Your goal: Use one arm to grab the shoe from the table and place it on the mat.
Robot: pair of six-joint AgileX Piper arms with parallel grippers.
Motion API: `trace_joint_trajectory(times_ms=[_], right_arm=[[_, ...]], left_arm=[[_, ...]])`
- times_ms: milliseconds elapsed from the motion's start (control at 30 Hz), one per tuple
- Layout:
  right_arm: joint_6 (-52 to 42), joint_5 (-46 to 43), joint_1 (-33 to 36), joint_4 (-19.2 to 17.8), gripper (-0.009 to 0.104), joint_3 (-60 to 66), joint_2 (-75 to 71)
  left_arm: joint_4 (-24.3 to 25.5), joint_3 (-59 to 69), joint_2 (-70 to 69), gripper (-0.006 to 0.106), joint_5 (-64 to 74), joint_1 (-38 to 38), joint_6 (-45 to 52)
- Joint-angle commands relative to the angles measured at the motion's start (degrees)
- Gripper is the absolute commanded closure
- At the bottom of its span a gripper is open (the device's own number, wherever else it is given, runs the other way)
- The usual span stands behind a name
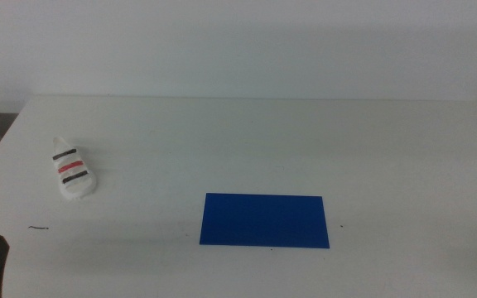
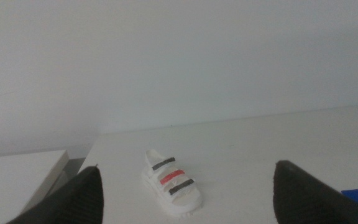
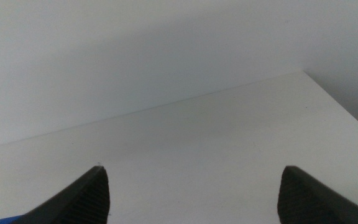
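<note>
So we've got the table taking up nearly everything, with the mat lying flat on it and nothing sitting on the mat yet. The shoe is well off to the left of the mat and a bit farther back, resting on its sole with the red strap between the two dark ones.

What could go wrong: the shoe sits angled relative to the mat, so if we come in square to the mat the jaws could land across the toe and heel instead of the sides and just shove it. It's also chunky and light-looking, so a shallow pinch on the straps might let it swing or drop short of the mat.

Poses: the left gripper hangs well above the table on the shoe's side of the mat, pointed at the shoe, jaws spread wide, holding nothing; only a dark tip shows in the middle view. The right gripper waits on the mat's other side, also spread wide and empty, facing bare table.
</note>
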Motion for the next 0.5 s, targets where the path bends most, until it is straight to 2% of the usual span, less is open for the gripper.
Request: trace_joint_trajectory(times_ms=[0, 67, 133, 333, 467], right_arm=[[-0.20, -0.47, 0.10, -0.42, 0.016, 0.14, -0.27], [-0.20, -0.47, 0.10, -0.42, 0.016, 0.14, -0.27], [-0.20, -0.47, 0.10, -0.42, 0.016, 0.14, -0.27], [-0.20, -0.47, 0.10, -0.42, 0.016, 0.14, -0.27], [-0.20, -0.47, 0.10, -0.42, 0.016, 0.14, -0.27]], left_arm=[[0.03, 0.03, -0.19, 0.007, -0.47, 0.08, -0.25], [0.00, 0.03, -0.19, 0.007, -0.73, 0.08, -0.25], [-0.18, -6.48, 6.62, 0.007, 1.62, 1.38, -2.85], [-1.28, -31.42, 33.33, 0.007, 23.65, 6.47, -10.87], [-0.09, -45.23, 49.40, 0.007, 36.25, 9.02, -17.26]])
